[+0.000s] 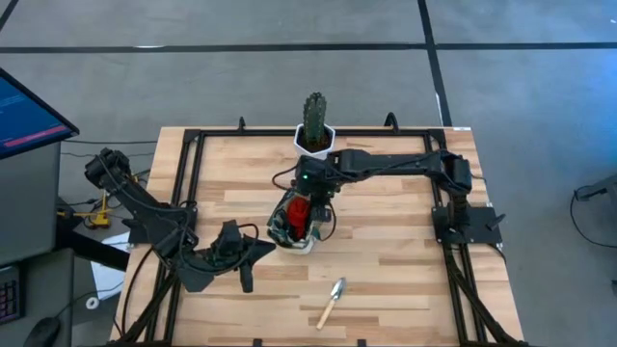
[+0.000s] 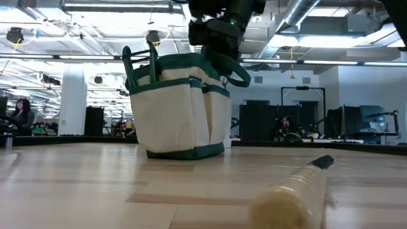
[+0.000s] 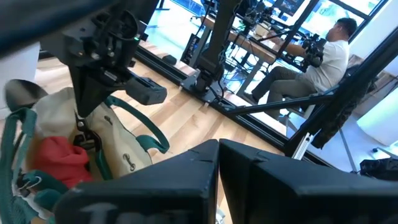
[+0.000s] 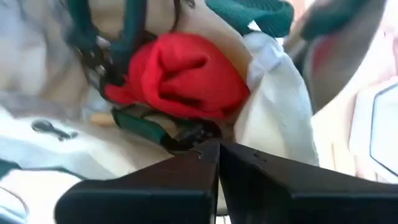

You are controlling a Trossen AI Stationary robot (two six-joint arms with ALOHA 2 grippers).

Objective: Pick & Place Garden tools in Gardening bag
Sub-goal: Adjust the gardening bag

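Right gripper (image 1: 310, 196) – fingers pressed together – reaches into the cream fabric tote with green trim (image 1: 295, 221) at frame centre; left gripper (image 1: 253, 253) – likewise closed – waits lower left.

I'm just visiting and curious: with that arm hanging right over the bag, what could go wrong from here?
The right gripper, shut, reaches into the gardening bag near its green loop handles; lifting away, it might snag one and tip the bag. The trowel lies alone near the table's front edge; a clumsy grab could push it off. The left gripper waits shut nearby.
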